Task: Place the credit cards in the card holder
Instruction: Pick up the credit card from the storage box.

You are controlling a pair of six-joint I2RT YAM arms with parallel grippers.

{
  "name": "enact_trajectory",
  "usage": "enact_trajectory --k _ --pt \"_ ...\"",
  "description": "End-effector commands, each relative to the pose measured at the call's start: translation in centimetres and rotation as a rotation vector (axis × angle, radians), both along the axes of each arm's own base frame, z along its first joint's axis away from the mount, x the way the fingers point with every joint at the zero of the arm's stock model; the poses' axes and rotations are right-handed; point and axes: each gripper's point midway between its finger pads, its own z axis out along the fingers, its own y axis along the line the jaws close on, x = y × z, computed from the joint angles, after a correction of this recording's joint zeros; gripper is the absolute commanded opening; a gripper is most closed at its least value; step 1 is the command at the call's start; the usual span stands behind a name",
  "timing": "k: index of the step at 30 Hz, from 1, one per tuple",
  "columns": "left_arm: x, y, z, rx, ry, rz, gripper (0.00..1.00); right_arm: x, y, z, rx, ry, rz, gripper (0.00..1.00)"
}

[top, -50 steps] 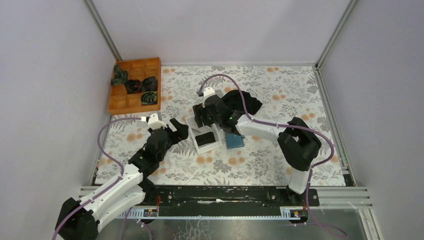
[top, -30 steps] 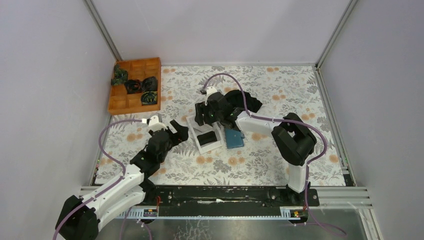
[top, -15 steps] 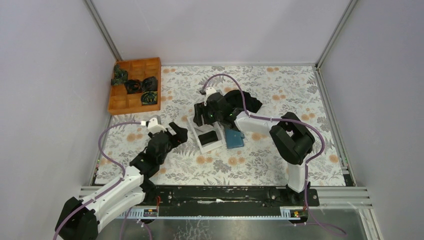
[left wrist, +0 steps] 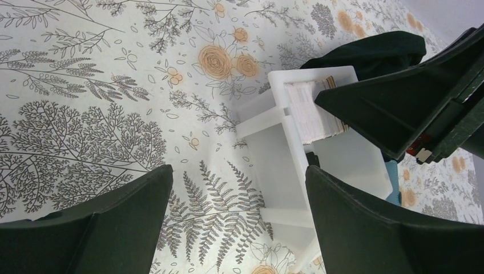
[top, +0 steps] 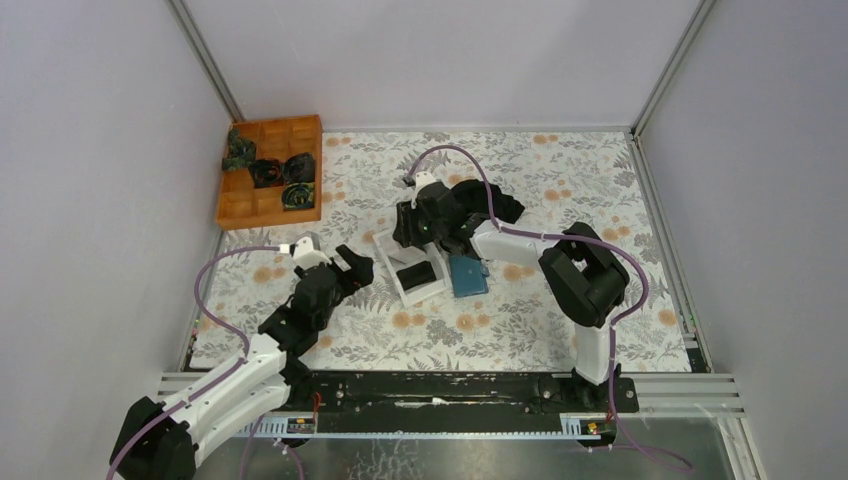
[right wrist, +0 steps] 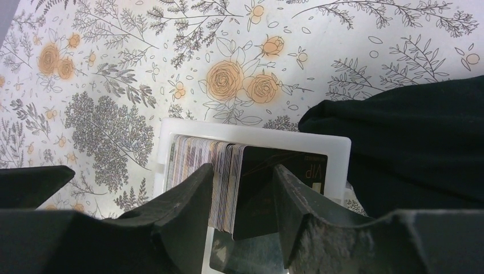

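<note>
Right jaws narrowed around black card (right wrist: pixel 285 162) in white tray (right wrist: pixel 257 132), grip unclear, left jaws apart, black cloth (right wrist: pixel 411 142) beside tray.

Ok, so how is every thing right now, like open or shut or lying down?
left gripper: open, empty, beside the white tray.
right gripper: jaws straddle the end cards; grip unclear.
credit cards: standing on edge, stacked in the tray.
card holder: lying flat beside the tray.
black cloth: crumpled behind the tray.
</note>
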Motion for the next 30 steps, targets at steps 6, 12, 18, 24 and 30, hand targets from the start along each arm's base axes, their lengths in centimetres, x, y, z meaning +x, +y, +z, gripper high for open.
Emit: enact_trajectory --k 6,12,18,24,30 --pt "0.0 0.6 -0.6 0.003 -0.001 0.035 0.93 -0.9 0.1 0.2 -0.011 0.034 0.023 0.43" --pt "-0.1 0.6 -0.7 0.001 0.001 0.038 0.93 -1.1 0.3 1.1 -0.006 0.024 0.026 0.42" --pt "-0.1 0.7 -0.7 0.001 0.001 0.039 0.93 -1.2 0.5 2.0 -0.001 0.013 0.026 0.40" --pt "-0.1 0.8 -0.6 0.008 0.002 0.041 0.93 -1.3 0.5 2.6 0.001 0.005 0.026 0.40" --pt "-0.1 0.9 -0.5 0.011 0.001 0.044 0.93 -1.4 0.6 3.2 0.006 -0.001 0.028 0.36"
